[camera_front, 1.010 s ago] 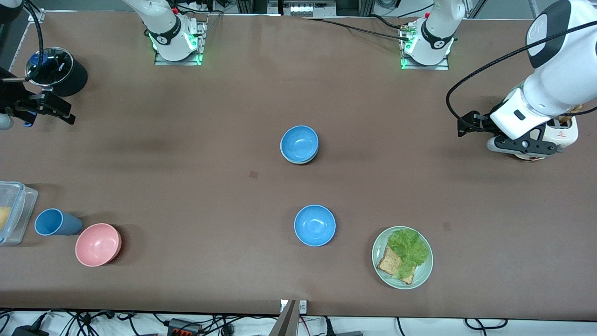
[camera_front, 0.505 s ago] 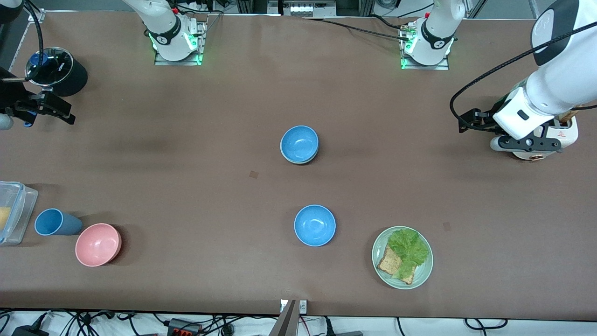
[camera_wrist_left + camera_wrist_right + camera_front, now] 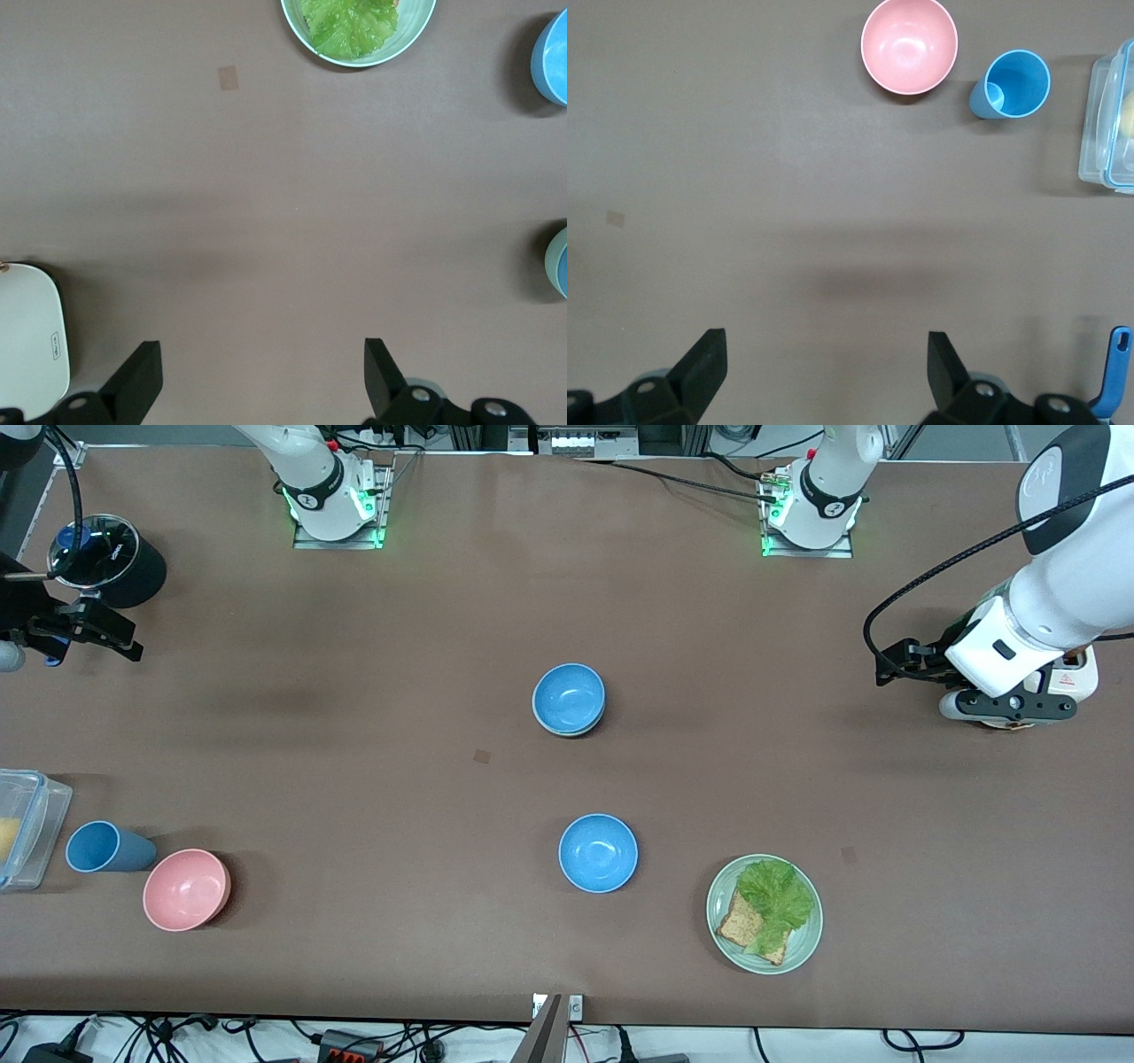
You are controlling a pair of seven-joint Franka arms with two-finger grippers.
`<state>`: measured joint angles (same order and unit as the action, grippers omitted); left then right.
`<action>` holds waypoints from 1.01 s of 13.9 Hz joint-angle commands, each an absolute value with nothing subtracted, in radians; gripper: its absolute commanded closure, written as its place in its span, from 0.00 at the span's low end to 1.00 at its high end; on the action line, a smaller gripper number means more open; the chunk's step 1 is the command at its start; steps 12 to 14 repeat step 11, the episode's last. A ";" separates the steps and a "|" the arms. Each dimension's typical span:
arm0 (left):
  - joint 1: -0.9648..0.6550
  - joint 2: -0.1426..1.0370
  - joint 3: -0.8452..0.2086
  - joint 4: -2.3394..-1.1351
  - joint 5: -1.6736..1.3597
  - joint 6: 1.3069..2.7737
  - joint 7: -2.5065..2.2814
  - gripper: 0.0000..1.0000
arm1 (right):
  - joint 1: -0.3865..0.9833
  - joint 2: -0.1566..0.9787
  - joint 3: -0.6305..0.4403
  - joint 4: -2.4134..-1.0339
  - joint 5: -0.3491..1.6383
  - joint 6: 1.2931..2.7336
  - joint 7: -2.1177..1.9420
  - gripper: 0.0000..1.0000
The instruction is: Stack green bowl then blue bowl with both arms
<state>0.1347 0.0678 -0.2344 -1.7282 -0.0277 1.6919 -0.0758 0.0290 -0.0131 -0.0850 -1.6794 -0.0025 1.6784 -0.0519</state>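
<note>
Apparently I'm finished: a small round sky-blue bowl (image 3: 569,698) sits nested in the pale mint-green bowl (image 3: 560,728) mid-counter. Left gripper (image 3: 261,376) and right gripper (image 3: 824,372) hang empty, jaws wide.

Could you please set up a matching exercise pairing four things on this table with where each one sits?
Things:
1. blue bowl
2. second blue bowl
3. pink bowl
4. lettuce

Places:
A. on the green plate
B. beside the blue cup
C. nested in the green bowl
D. alone, nearer the front camera than the stack

Pairs: 1-C, 2-D, 3-B, 4-A
</note>
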 commanded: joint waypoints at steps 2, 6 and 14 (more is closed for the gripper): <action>0.132 0.091 -0.229 -1.694 -0.038 1.678 -0.074 0.00 | 0.020 -0.020 -0.078 -1.680 -0.003 1.671 -0.054 0.00; 0.132 0.091 -0.229 -1.689 -0.038 1.678 -0.075 0.00 | 0.025 -0.021 -0.077 -1.680 -0.005 1.667 -0.054 0.00; 0.132 0.092 -0.229 -1.687 -0.038 1.678 -0.075 0.00 | 0.025 -0.021 -0.075 -1.680 -0.008 1.669 -0.054 0.00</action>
